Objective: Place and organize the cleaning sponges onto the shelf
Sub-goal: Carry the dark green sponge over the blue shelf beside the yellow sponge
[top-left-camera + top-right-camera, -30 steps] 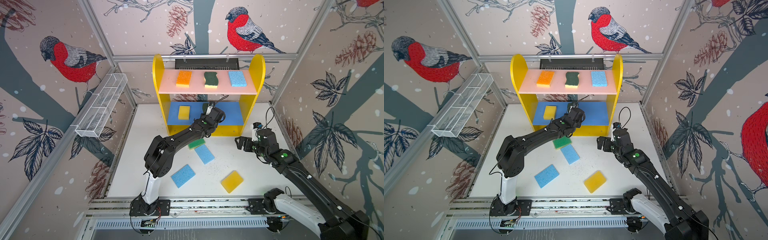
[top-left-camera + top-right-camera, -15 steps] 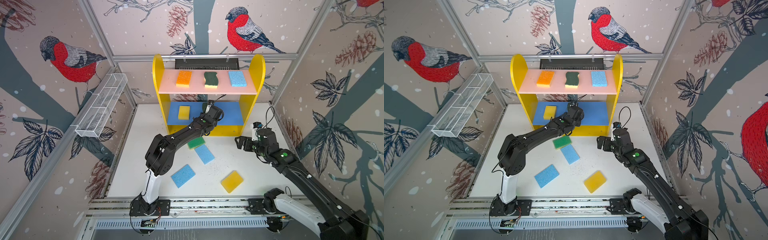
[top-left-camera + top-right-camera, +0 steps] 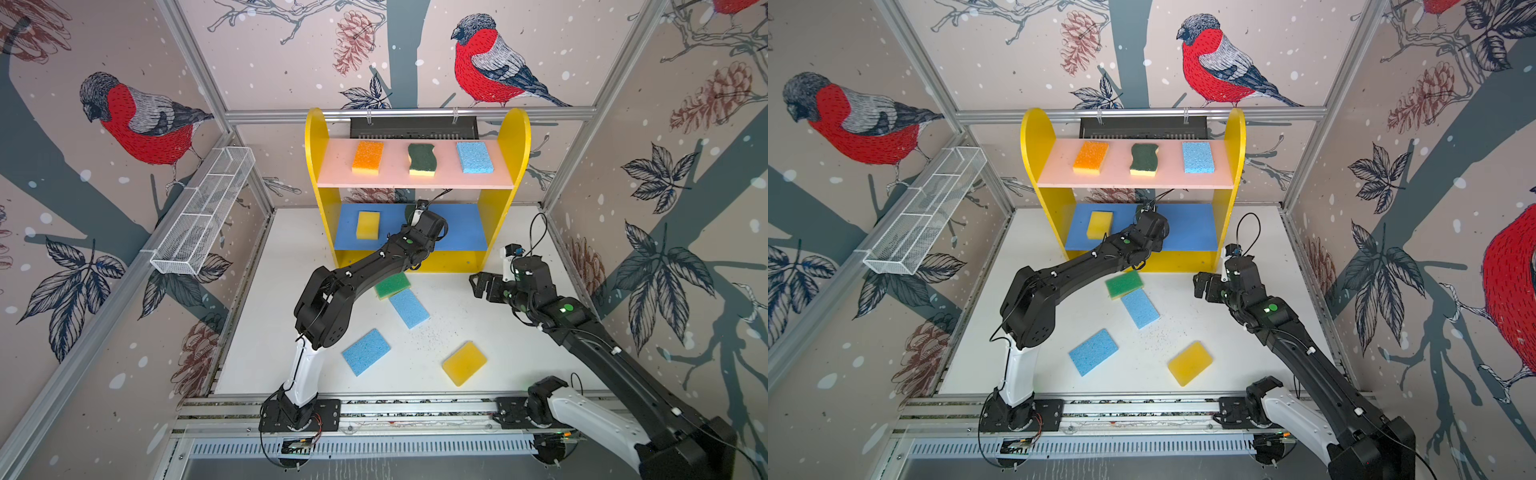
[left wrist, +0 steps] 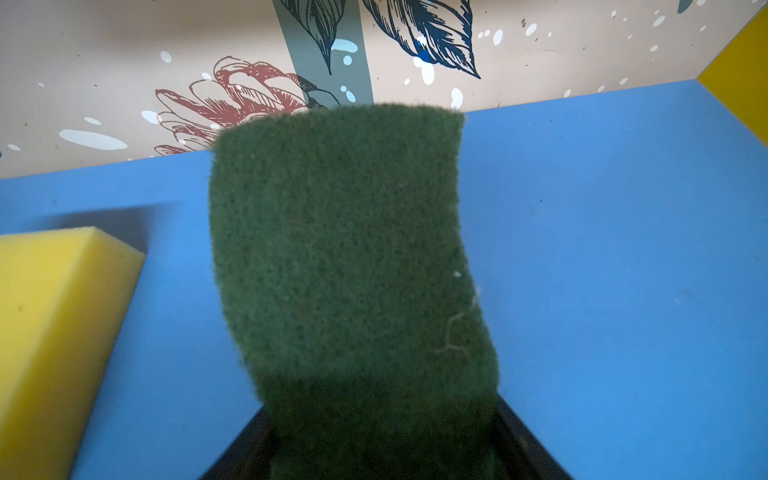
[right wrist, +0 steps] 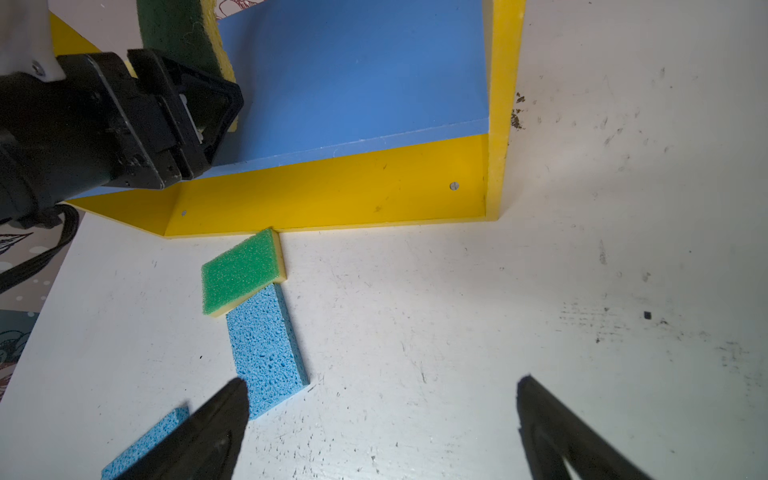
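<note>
Tabletop (image 3: 478, 316), shelf (image 3: 515, 137), one scourer (image 4: 345, 249) in grip.
The left end effector (image 4: 384, 440) clamps the dark-green scourer over the shelf's blue board (image 4: 602, 249), beside a yellow sponge (image 4: 54, 316); the right end effector (image 5: 382, 399) gapes wide, empty, above the tabletop. A green sponge (image 5: 239, 272) and a blue sponge (image 5: 266, 349) touch in front of the shelf.

The walls (image 3: 270, 50) carry wallpaper with red-breasted birds (image 3: 141, 120), pine cones (image 3: 353, 41) and dark leaves (image 3: 665, 266). Aluminium bars (image 3: 407, 113) frame the corners. A white wire basket (image 3: 203, 212) hangs on the left wall. The floor (image 3: 457, 307) is white, scuffed, with dark crumbs (image 3: 432, 332).
</note>
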